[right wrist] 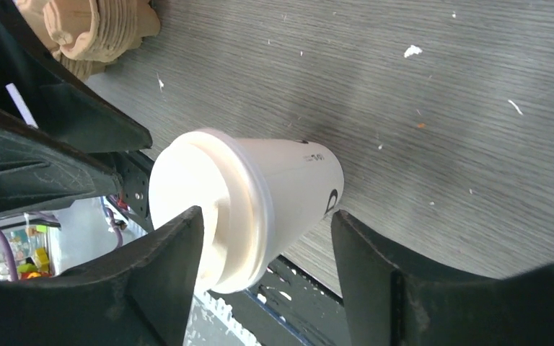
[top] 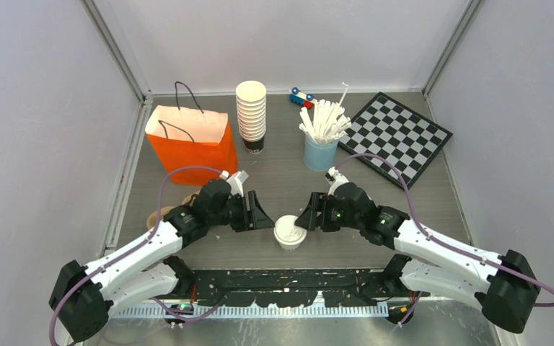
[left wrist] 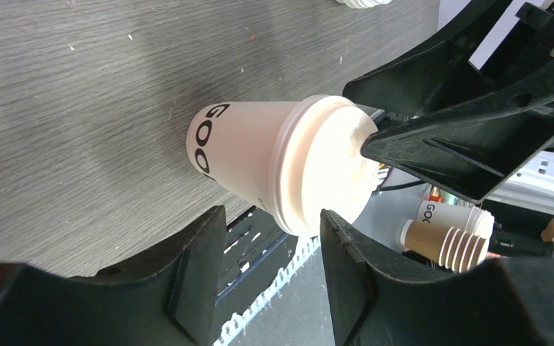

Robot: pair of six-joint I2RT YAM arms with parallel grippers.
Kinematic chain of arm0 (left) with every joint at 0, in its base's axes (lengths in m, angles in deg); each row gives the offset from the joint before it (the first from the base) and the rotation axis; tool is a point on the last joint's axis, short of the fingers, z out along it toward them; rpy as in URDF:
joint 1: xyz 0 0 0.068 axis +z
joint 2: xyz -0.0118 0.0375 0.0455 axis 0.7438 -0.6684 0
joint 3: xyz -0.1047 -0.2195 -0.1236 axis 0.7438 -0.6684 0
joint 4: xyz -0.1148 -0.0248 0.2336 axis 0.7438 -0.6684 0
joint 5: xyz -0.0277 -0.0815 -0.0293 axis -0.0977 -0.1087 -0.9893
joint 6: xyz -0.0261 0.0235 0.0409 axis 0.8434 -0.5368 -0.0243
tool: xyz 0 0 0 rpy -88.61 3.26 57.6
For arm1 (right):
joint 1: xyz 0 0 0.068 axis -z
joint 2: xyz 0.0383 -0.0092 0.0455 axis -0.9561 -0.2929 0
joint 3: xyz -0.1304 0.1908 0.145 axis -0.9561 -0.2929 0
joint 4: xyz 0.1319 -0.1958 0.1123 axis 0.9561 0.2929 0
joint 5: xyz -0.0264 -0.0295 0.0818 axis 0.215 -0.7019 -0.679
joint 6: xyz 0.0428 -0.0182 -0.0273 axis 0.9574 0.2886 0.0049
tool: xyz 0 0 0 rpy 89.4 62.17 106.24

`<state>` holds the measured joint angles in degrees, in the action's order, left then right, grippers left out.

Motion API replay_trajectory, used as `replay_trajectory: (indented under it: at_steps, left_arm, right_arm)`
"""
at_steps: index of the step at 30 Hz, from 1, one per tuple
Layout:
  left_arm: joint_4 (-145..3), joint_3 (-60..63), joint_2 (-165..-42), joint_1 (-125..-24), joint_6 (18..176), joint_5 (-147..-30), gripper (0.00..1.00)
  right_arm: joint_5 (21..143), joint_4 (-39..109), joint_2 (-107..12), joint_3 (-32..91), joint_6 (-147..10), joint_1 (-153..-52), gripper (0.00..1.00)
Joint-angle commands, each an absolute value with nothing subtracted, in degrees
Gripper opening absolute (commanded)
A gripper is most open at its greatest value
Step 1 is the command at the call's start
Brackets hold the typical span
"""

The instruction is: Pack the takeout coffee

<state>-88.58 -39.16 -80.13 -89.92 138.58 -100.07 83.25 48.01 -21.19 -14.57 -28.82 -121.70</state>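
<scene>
Here we are at the near edge of the table (top: 281,180), and the takeout coffee (top: 289,232) stands upright right in the middle, white sip lid on, black lettering on its side, squarely between the two arms. The left gripper (top: 268,220) comes in from the left with its jaws spread; its tips sit just beside the lid's rim, and nothing is pinched. The right gripper (top: 305,219) comes in from the right, spread as well, and the cup sits in the gap. One finger (right wrist: 162,288) lies over the top of the lid, the other (right wrist: 397,288) stands apart from the cup's wall, so there is no squeeze. Whether that upper finger actually touches the lid, I cannot tell. At the far left stands the orange paper bag (top: 195,144), mouth open. The tall stack of lidless cups (top: 251,112) is just right of it, then the light-blue cup of white sticks (top: 321,153), and a chessboard (top: 397,133) at the far right.
</scene>
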Motion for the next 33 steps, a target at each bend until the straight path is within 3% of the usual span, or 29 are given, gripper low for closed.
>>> replay_trajectory:
  at_steps: [1, 4, 10, 19, 26, 33]
  left_arm:
    - [-83.3, -37.4, -82.2, -89.9, 136.5, -104.5, 0.53]
    - [-83.1, -36.3, -84.0, -89.9, 134.8, -105.4, 0.54]
    - [-82.6, -35.3, -87.5, -89.9, 132.6, -104.8, 0.52]
    - [-82.6, -34.7, -90.1, -89.9, 131.9, -104.4, 0.49]
    - [-83.7, -35.0, -90.1, -89.9, 131.6, -103.0, 0.47]
    - [-84.2, -37.3, -90.5, -89.9, 132.2, -101.8, 0.46]
  right_arm:
    - [85.2, 53.1, -16.3, -10.6, -28.3, -121.7, 0.73]
    - [84.2, 54.1, -14.0, -10.8, -26.0, -121.6, 0.72]
    - [80.8, 51.2, -13.4, -13.4, -22.2, -121.7, 0.58]
    - [79.8, 47.6, -15.0, -16.2, -19.1, -121.7, 0.51]
    - [79.8, 43.9, -14.9, -19.8, -17.5, -121.6, 0.36]
    - [80.3, 40.6, -11.9, -26.8, -15.9, -121.6, 0.34]
